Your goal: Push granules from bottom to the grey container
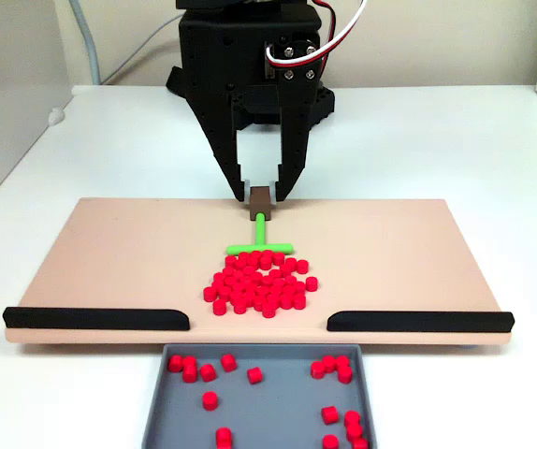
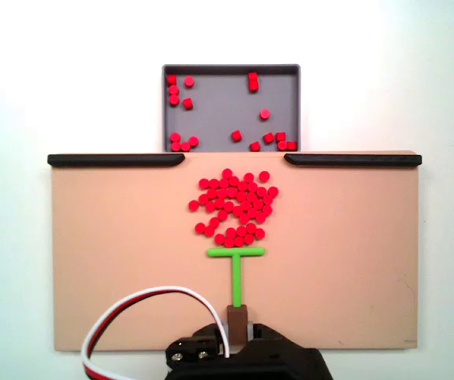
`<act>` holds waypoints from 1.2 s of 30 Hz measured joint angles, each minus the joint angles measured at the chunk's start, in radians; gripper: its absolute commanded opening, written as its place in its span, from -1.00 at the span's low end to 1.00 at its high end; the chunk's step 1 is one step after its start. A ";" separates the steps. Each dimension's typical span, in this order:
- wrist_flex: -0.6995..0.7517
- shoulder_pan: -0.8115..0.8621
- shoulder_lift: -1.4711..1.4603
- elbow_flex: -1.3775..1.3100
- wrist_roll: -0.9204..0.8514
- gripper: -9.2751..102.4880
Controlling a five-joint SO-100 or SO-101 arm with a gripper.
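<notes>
A pile of red granules [image 1: 261,283] [image 2: 236,206] lies in the middle of the tan board [image 1: 418,253] [image 2: 346,261], just short of the gap between two black strips. Several more granules lie inside the grey container [image 1: 268,402] [image 2: 227,107] beyond that gap. A green T-shaped pusher [image 1: 260,245] [image 2: 236,265] has its crossbar touching the pile's far side from the container. Its brown handle block [image 1: 260,198] [image 2: 236,317] sits between the black fingers of my gripper [image 1: 261,195] [image 2: 237,326], which is shut on it.
Black strips [image 1: 95,319] [image 1: 418,321] [image 2: 116,159] [image 2: 352,159] edge the board on either side of the gap. The board rests on a white table [image 1: 493,140]. Red, white and black wires [image 2: 132,309] loop off the arm.
</notes>
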 measured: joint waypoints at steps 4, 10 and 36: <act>0.000 0.000 -0.020 -0.023 0.000 -0.84; 0.000 0.000 -0.055 -0.064 0.002 -0.84; 0.000 0.000 -0.163 -0.187 0.020 -0.84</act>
